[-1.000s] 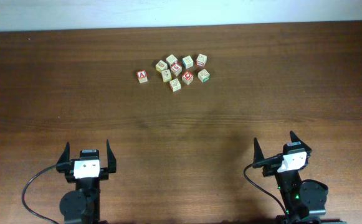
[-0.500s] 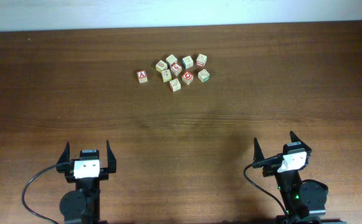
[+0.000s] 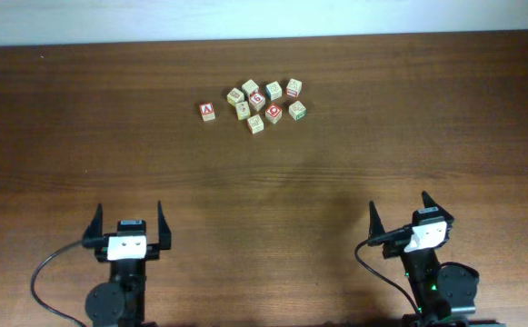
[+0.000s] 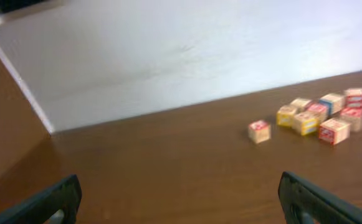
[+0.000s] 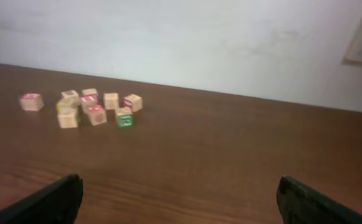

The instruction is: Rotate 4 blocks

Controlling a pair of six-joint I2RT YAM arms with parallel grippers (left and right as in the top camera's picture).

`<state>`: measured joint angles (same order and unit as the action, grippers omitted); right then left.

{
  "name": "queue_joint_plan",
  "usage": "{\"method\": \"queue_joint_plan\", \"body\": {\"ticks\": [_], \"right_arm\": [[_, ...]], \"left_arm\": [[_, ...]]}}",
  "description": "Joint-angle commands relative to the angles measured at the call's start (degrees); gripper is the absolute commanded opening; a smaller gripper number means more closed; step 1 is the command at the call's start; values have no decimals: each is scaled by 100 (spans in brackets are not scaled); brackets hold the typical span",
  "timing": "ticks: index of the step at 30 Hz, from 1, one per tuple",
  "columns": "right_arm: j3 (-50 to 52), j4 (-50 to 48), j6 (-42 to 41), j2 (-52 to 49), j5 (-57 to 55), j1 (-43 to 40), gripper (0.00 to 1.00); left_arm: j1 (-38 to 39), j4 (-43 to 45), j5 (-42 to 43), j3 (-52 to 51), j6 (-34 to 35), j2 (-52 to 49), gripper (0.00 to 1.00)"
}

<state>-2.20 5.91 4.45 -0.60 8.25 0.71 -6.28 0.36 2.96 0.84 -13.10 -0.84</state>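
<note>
Overhead, I see small pale wooden alphabet blocks (image 3: 243,111) clustered far across the dark brown wooden tabletop (image 3: 409,118); left tool (image 3: 128,211) and right tool (image 3: 399,203) both gape empty, well apart from them. Left wrist: blocks (image 4: 305,122) ahead-right. Right wrist: blocks (image 5: 68,118) ahead-left.

Small wooden blocks (image 5: 93,111) cluster near the far edge of the brown worktop (image 5: 230,155), toward its left side, below a white wall (image 5: 199,37). A red-topped block (image 5: 31,101) stands apart at the left, and a green-faced block (image 5: 124,120) marks the cluster's right. The right gripper (image 5: 179,186) is spread wide, its dark fingers (image 5: 53,202) well apart from the blocks.
</note>
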Motion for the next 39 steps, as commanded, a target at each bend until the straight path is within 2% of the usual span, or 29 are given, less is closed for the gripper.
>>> {"method": "queue_joint_plan", "body": {"ticks": [1, 5, 8, 9, 12, 14, 15, 16, 17, 19, 20, 22, 24, 25, 26, 27, 28, 29, 30, 31, 34, 36, 39], "right_arm": [[-846, 164, -61, -205, 662, -42, 98], [-2664, 1419, -15, -1532, 844, -39, 98], [-3425, 1805, -15, -2315, 1215, -39, 98], [-3648, 1974, -15, -2599, 1410, -42, 98], [-4177, 2055, -17, -3569, 2031, -39, 98], [-4946, 2247, -17, -4830, 2664, -35, 98], [-5348, 2468, -17, -5469, 2892, -35, 98], [-6122, 3003, -15, -6570, 2990, 7, 98], [-6570, 3307, -17, -7173, 2979, 79, 98], [-7650, 3759, -17, -8730, 2949, 348, 98], [-7849, 3698, -17, -9108, 2953, 426, 98], [-7967, 2824, -39, -10133, 3073, 577, 98], [-7967, 2369, -39, -10946, 3399, 577, 98], [-7967, 2280, -39, -11125, 3397, 577, 98], [-7967, 2149, -380, -11350, 2977, 577, 98], [-7967, 2162, -713, -11412, 2221, 597, 98], [-7967, 2170, -1088, -11412, 1488, 649, 98], [-7967, 2170, -1377, -11412, 975, 723, 98], [-7967, 2264, -1751, -11412, 223, 844, 98], [-7967, 2271, -1755, -11412, 0, 944, 98], [-7967, 2083, -1720, -11412, 85, 988, 98], [-7945, 2083, -1718, -11412, 96, 988, 99], [-7934, 2138, -1718, -11412, 96, 990, 99]], "left_arm": [[26, 271, 841, 74, -74, -282, 99], [26, 52, 1488, 1248, -354, -1709, 99], [28, -612, 2225, 2885, -352, -3526, 99], [28, -1180, 2356, 3703, -352, -4334, 99], [28, -2680, 2470, 5626, -352, -5934, 99], [42, -4172, 2435, 7613, -437, -7462, 99], [96, -4603, 2422, 8142, -590, -7882, 99], [291, -5261, 2267, 8959, -638, -8623, 99], [431, -5460, 2109, 9263, -634, -8985, 99], [634, -5337, 2103, 9361, -632, -9521, 99], [640, -5342, 2153, 9361, -625, -9630, 99], [640, -5414, 2277, 9359, -623, -9860, 99], [669, -5141, 2269, 9359, -525, -9932, 99], [754, -4920, 1954, 9359, -11, -10015, 99], [970, -4640, 885, 9359, 901, -10218, 99], [1191, -4413, -343, 9359, 1770, -10489, 98], [1364, -4183, -994, 9359, 2256, -10769, 98], [1478, -3960, -1141, 9359, 2518, -11055, 98], [1596, -3654, -1141, 9361, 2905, -11488, 93], [1665, -3451, -1141, 9361, 3141, -11809, 88], [1777, -2673, -1121, 9361, 3191, -12596, 87], [1843, -2420, -1113, 9361, 3189, -12773, 86], [1899, -2199, -1117, 9359, 3189, -13038, 79]]}}
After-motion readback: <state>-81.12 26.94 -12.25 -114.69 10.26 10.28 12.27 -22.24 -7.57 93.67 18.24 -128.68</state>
